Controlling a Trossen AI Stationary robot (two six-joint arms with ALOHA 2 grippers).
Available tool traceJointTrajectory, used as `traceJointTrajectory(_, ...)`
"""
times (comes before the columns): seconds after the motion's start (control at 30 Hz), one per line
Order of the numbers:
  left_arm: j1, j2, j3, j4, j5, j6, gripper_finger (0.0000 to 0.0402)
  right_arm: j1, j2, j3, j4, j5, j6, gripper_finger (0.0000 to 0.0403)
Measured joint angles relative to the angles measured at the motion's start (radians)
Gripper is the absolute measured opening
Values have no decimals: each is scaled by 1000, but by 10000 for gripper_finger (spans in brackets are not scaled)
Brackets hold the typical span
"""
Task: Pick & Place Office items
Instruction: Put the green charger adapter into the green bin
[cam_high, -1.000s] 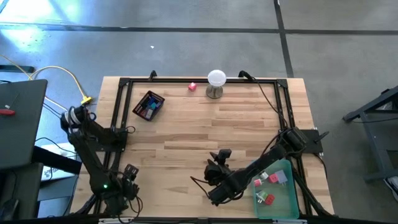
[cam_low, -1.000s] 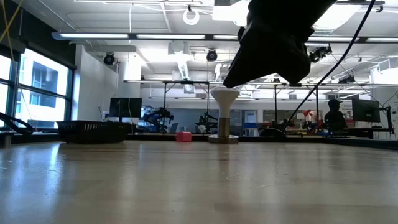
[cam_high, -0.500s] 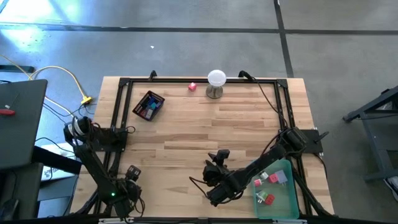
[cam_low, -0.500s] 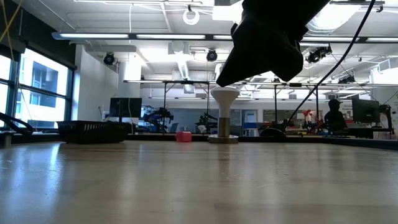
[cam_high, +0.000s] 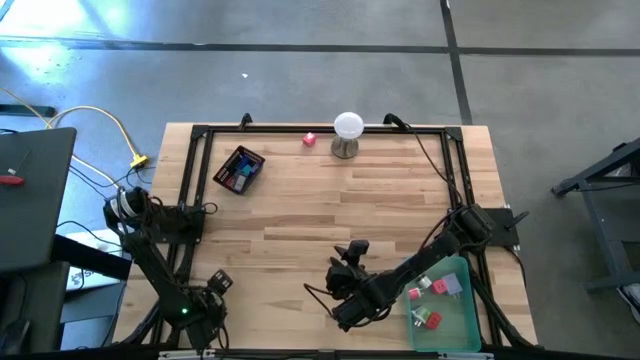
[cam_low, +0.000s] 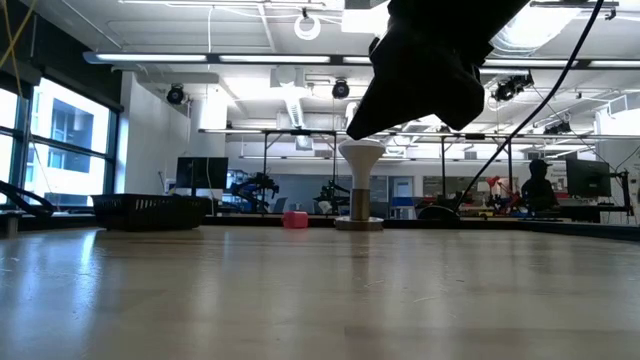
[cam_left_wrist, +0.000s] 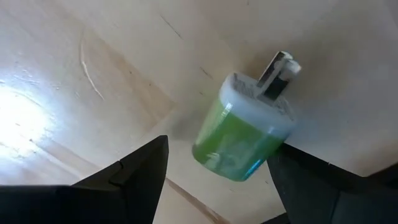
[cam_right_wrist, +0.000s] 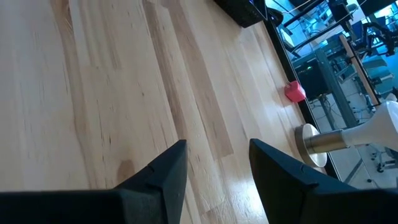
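Left gripper (cam_high: 218, 283) a little lower over the tabletop than a second ago, its arm swung slightly right; right gripper (cam_high: 352, 248) nudged slightly toward the left edge over the same span.

Seen from the left wrist: left gripper (cam_left_wrist: 217, 147) with fingers (cam_left_wrist: 140, 171) apart, a green translucent piece (cam_left_wrist: 239, 134) with a white cap and a metal clip lying on the wood between and just past the tips. Contact with either finger impossible to tell.

Right gripper hanging above the near middle of the tabletop, just left of the green tray (cam_high: 462, 325) in the near right corner. From its own wrist, right gripper (cam_right_wrist: 217, 152) spread, nothing between the fingers (cam_right_wrist: 158, 177), bare wood beneath.

Office items scattered in three places: red, pink and purple pieces (cam_high: 430, 290) inside the green tray; a dark basket (cam_high: 238, 169) with blue and red pieces toward the far left corner; a single red piece (cam_high: 310, 139) at the far edge, just beside the white ball on a metal stand (cam_high: 347, 132).

From table height, the same red piece (cam_low: 295, 219) just left of the stand's base (cam_low: 359, 223), the basket (cam_low: 150, 210) farther left, the right arm's dark bulk (cam_low: 430, 65) overhead. A person (cam_low: 537, 185) at a bench in the room beyond.
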Motion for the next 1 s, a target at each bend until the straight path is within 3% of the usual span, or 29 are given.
traceJointTrajectory(0.23,25,4,-2,36,56,101,266,0,0,0,10,-27,0,159)
traceJointTrajectory(0.57,36,4,-2,70,69,96,257,-1,0,0,12,-45,0,159)
traceJointTrajectory(1.0,36,4,1,102,49,55,142,-7,0,0,12,-46,0,159)
